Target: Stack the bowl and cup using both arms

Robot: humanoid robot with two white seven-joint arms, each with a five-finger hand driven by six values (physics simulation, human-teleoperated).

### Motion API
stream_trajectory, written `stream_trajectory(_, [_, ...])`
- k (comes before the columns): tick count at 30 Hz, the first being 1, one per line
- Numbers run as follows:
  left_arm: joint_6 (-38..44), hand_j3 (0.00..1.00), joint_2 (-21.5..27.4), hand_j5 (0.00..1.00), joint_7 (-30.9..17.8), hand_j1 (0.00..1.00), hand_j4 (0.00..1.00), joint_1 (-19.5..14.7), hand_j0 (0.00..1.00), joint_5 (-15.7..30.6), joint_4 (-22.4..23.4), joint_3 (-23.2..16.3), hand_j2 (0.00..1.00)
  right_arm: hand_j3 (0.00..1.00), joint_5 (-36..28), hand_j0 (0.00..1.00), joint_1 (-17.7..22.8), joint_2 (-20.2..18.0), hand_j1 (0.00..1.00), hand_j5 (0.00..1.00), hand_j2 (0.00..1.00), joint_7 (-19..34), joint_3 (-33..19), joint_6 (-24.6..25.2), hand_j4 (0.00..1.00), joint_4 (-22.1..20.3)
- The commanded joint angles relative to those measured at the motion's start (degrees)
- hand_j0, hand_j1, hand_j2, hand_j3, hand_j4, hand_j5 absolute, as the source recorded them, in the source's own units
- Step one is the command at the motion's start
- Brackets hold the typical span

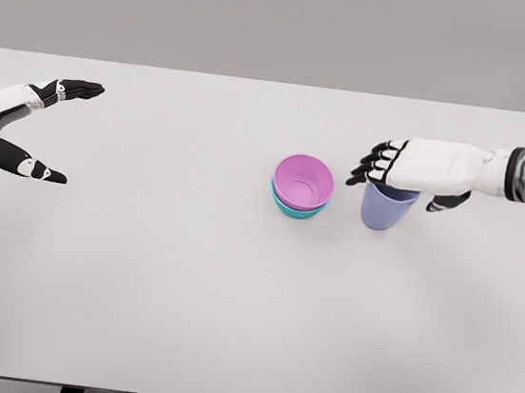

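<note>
I count two bowls, pink [304,180] nested in teal [294,209], mid-surface [138,277]. One cup [387,208], just right of them, gripped from above by right robot hand [397,176]. Left robot hand [36,126]: open, far left.

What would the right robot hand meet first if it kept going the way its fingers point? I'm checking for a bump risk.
Probably the pink bowl, nested in a teal bowl, left of the right robot hand. The hand sits on the blue cup, maybe high enough to clear the rim.
</note>
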Motion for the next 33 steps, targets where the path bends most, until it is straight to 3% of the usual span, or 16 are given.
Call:
stream_trajectory(1, [0.13, 1.0, 0.08, 1.0, 0.01, 1.0, 1.0, 0.0, 1.0, 0.51, -0.02, 0.02, 1.0, 1.0, -0.15, 1.0, 0.0, 0.11, 1.0, 1.0, 1.0, -0.02, 0.4, 0.14, 1.0, 0.41])
stream_trajectory(4, [0.13, 1.0, 0.08, 1.0, 0.01, 1.0, 1.0, 0.0, 1.0, 0.51, -0.02, 0.02, 1.0, 1.0, 0.12, 1.0, -0.09, 0.99, 1.0, 1.0, 1.0, -0.02, 0.49, 0.14, 1.0, 2.34])
stream_trajectory(19, [0.13, 1.0, 0.08, 1.0, 0.01, 1.0, 1.0, 0.0, 1.0, 0.51, -0.02, 0.11, 1.0, 1.0, 0.21, 1.0, -0.62, 1.87, 1.0, 1.0, 1.0, -0.02, 1.9, 0.14, 1.0, 3.49])
stream_trajectory(24, [0.13, 1.0, -0.01, 1.0, 0.01, 1.0, 1.0, 0.0, 1.0, 0.51, -0.02, 0.02, 1.0, 0.75, 0.21, 0.75, -0.79, 1.87, 0.75, 0.75, 0.75, -0.02, 1.99, 0.14, 0.75, 3.75])
stream_trajectory(33, [0.13, 1.0, -0.01, 1.0, 0.01, 1.0, 1.0, 0.0, 1.0, 0.51, 0.06, 0.02, 1.0, 0.72, 0.12, 0.72, -1.05, 1.96, 0.72, 0.72, 0.72, -0.02, 0.85, 0.14, 0.72, 3.84])
